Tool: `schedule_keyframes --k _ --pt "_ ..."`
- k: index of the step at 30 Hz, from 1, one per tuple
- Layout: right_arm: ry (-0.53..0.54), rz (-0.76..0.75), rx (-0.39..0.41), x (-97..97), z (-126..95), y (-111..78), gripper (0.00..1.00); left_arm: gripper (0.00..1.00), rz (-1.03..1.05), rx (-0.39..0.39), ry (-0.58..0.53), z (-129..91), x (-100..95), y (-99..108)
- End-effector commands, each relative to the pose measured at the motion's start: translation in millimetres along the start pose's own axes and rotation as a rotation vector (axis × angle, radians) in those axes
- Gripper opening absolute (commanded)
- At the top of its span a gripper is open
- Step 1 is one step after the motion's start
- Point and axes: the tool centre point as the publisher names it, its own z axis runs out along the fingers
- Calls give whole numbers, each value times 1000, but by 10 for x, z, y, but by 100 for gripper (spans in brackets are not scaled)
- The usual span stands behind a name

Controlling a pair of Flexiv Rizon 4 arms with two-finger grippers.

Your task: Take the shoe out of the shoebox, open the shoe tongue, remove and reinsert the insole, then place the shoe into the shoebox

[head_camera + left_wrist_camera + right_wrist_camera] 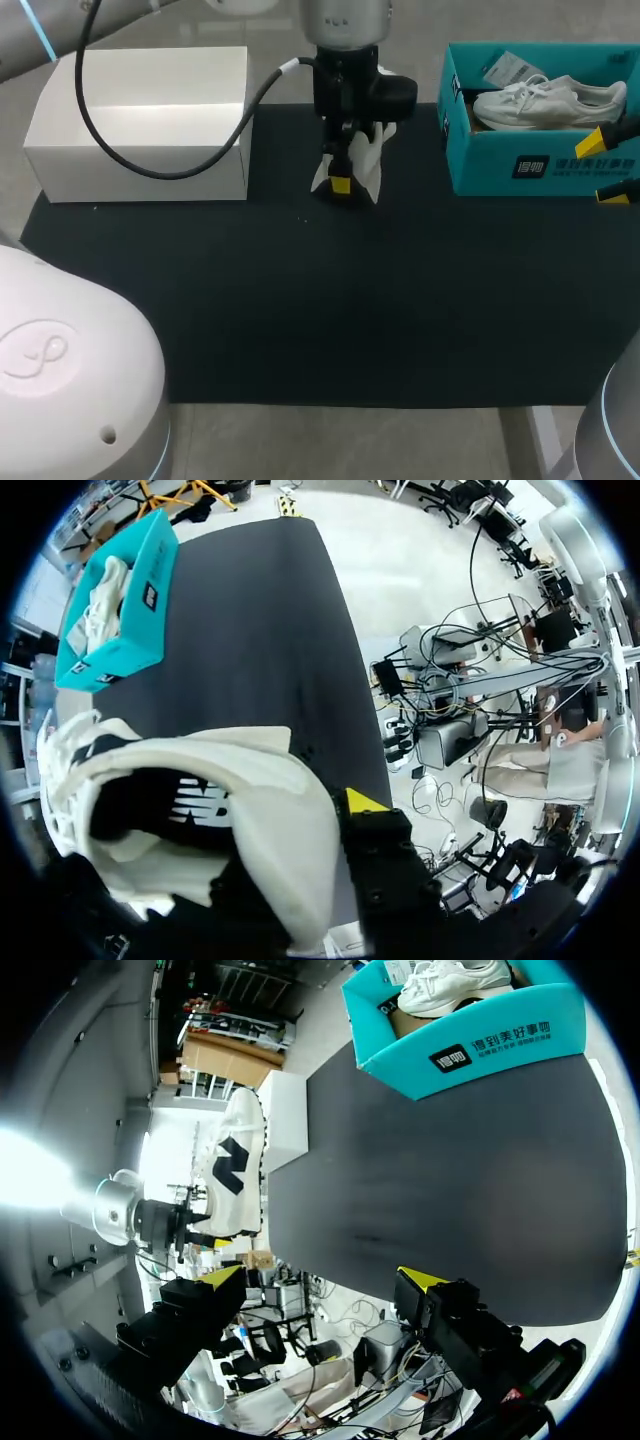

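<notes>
My left claw [341, 183] is clamped on the cream fabric sneaker with a black logo [235, 1160], above the middle of the black mat's [300, 300] far edge. I should lower it slowly, sole-first, towards my empty, wide-open right claw [322, 1280] at the right edge. Its long axis hangs roughly level; I cannot tell which way the toe points.

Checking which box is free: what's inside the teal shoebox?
A white sneaker lies inside the teal shoebox, with a paper tag beside it. The floor beneath the sneaker is hidden.
</notes>
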Motion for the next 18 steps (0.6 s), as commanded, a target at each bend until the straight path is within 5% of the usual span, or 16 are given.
schedule_keyframes --k 1,18 --pt "-3 1 1 2 2 1 100 0 -36 41 2 -95 -151 396" --pt "-3 1 1 2 2 1 100 0 -320 110 -6 -420 -908 2118"
